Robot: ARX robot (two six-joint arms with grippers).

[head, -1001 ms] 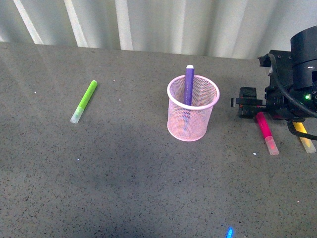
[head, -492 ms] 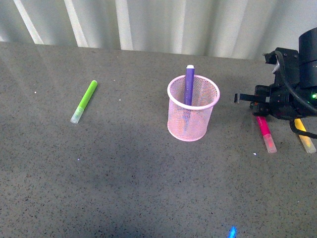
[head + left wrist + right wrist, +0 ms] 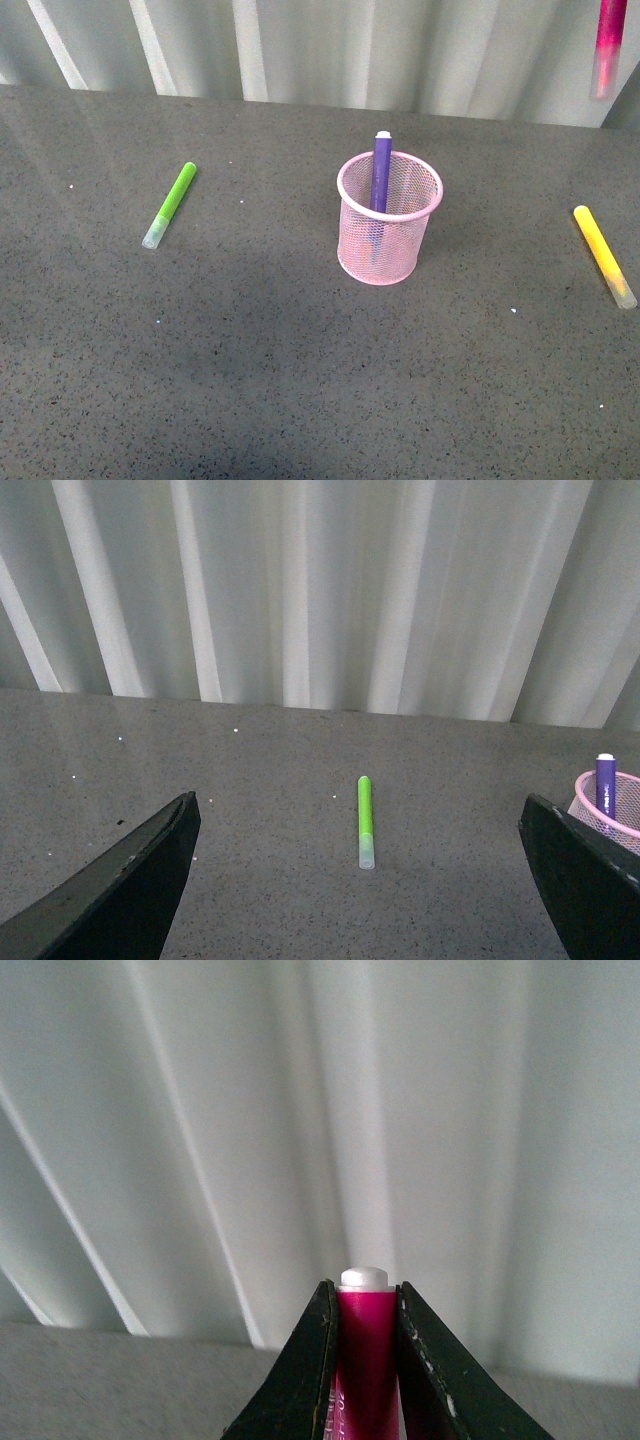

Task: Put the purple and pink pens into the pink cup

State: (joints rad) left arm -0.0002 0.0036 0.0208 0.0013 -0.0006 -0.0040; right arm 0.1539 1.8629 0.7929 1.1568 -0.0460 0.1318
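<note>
The pink pen (image 3: 608, 45) hangs cap-down, high on the right and well apart from the cup (image 3: 400, 250), its tail pinched in the right gripper (image 3: 365, 1295), whose jaws are closed on the barrel. Light, stiff and probably slick, it may swivel in so narrow a hold. The left gripper (image 3: 357, 797) gapes wide, empty. Four pens: pink, purple (image 3: 381, 175) standing in the one cup, green (image 3: 170, 205) and yellow (image 3: 603, 255) lying on the table (image 3: 300, 380)

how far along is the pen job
Half done. The purple pen stands in the cup. The pink pen is clamped in the right gripper, high above the table off to the cup's right. Left to do: carry it over the cup and drop it in.
</note>
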